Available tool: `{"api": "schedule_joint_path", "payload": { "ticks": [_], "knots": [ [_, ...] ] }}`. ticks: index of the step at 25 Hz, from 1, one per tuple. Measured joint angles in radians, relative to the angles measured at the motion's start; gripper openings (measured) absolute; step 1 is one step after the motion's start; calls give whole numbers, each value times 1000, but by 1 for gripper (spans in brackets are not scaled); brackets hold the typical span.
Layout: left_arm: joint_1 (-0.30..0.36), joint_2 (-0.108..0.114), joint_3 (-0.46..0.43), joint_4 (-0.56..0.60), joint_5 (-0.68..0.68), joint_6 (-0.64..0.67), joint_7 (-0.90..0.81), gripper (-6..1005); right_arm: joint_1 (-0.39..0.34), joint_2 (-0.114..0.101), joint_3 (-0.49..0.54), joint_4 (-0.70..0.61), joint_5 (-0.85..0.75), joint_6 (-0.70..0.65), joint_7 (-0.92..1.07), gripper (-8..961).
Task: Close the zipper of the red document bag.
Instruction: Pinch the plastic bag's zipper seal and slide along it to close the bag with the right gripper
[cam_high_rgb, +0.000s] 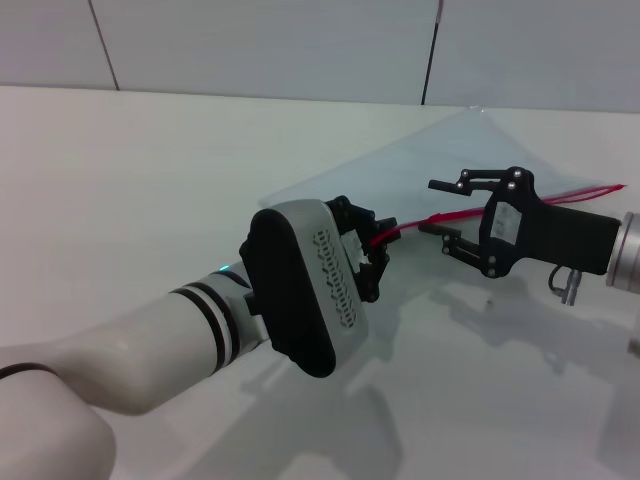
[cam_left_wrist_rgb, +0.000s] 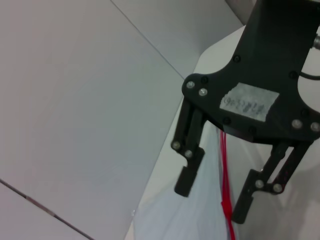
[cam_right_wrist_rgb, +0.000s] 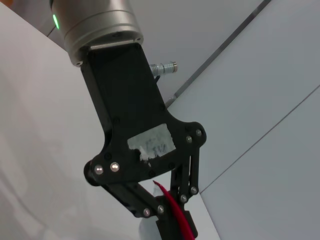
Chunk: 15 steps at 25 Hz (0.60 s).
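The red document bag (cam_high_rgb: 420, 160) is a pale translucent pouch with its zipper edge held up off the white table. Its zipper (cam_high_rgb: 410, 226) is a thin red strip running along its near edge, from centre to far right. My left gripper (cam_high_rgb: 374, 255) reaches in from the lower left and is shut on the zipper's left end. In the right wrist view the left gripper (cam_right_wrist_rgb: 176, 226) pinches the red zipper (cam_right_wrist_rgb: 172, 205). My right gripper (cam_high_rgb: 441, 209) stands open, one finger on each side of the strip. In the left wrist view the right gripper (cam_left_wrist_rgb: 215, 197) straddles the zipper (cam_left_wrist_rgb: 224, 165) over the bag (cam_left_wrist_rgb: 190, 215).
The white table (cam_high_rgb: 150, 180) stretches to the left and front of the bag. A tiled wall (cam_high_rgb: 270, 45) rises behind it. My left forearm (cam_high_rgb: 150, 350) crosses the lower left of the head view.
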Motion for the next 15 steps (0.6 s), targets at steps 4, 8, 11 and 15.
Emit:
{"api": "schedule_joint_path", "payload": {
  "ticks": [4, 8, 11, 15],
  "knots": [
    [0, 1, 0, 4, 0, -1, 0, 47, 0, 0, -10, -2, 0, -2, -1, 465],
    [4, 1, 0, 5, 1, -5, 2, 47, 2, 0, -53, -11, 0, -29, -2, 427],
    [5, 1, 1, 6, 1, -6, 3, 47, 3, 0, -66, -11, 3, -40, -2, 398],
    [5, 1, 2, 7, 1, -5, 3, 48, 4, 0, -66, -11, 4, -35, -2, 358]
  ]
}}
